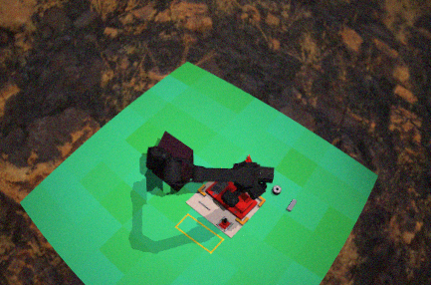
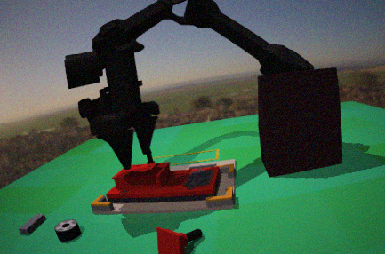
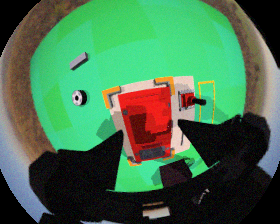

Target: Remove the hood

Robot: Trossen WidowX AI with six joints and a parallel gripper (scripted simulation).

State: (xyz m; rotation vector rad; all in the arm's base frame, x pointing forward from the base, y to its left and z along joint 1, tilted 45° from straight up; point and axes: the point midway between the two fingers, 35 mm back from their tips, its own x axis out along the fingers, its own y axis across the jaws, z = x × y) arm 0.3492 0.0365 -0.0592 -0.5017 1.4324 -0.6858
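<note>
The toy car's red body (image 2: 140, 194) (image 3: 141, 95) sits on a pale tray (image 1: 199, 201) (image 2: 167, 207) with orange corners. Its raised red hood (image 1: 245, 203) (image 2: 163, 176) (image 3: 158, 111) is on the car, at the end away from the dark panel. My gripper (image 2: 140, 164) (image 3: 151, 127) is open and empty, pointing down low at the hood. In the exterior view the fingertips reach the hood's top edge; contact cannot be told. The arm partly hides the car in the top view. The marked area, a yellow outline (image 1: 182, 220) (image 2: 218, 154) (image 3: 213, 100), lies beside the tray and holds nothing.
A small red piece (image 1: 224, 223) (image 3: 186, 101) with a black post stands on the tray nearest the outline. A wheel (image 1: 277, 189) (image 2: 67, 231) (image 3: 79, 97), a grey block (image 1: 292, 204) (image 2: 32, 224) (image 3: 79, 61) and another red piece (image 1: 248, 158) (image 2: 168, 242) lie off the tray.
</note>
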